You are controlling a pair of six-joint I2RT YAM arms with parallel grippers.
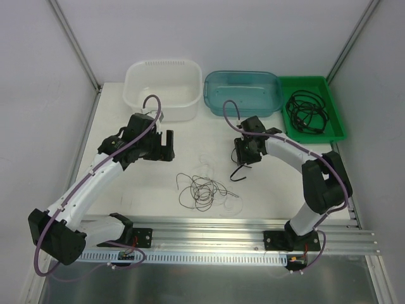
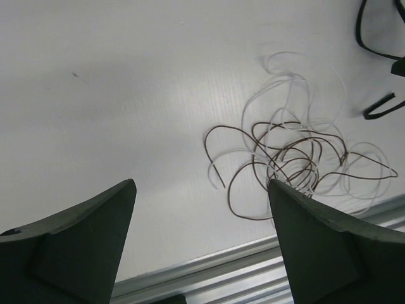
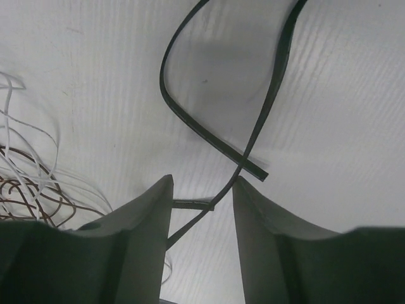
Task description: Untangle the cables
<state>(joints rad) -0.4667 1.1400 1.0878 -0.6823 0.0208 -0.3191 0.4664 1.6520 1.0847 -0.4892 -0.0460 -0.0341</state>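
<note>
The left gripper (image 1: 166, 151) is hovering with jaws wide apart at 10 o'clock from the tangle (image 1: 204, 189) of thin brown and white cables, probably lining up a pick. The right gripper (image 3: 202, 180), fingers parted, is straddling the black cable (image 3: 245, 161) at 2 o'clock, unclamped, apparently keeping it clear of the tangle.

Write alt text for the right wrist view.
A black cable loops over the white table and runs down between the fingers of the open right gripper. Tangled brown and white wires lie at the left edge.

Two arms (image 1: 95, 183) (image 1: 288, 149), three bins (image 1: 163, 111) (image 1: 243, 106) (image 1: 310, 82), two cable bunches (image 1: 202, 189) (image 1: 307, 113), one black cable (image 1: 239, 174)
</note>
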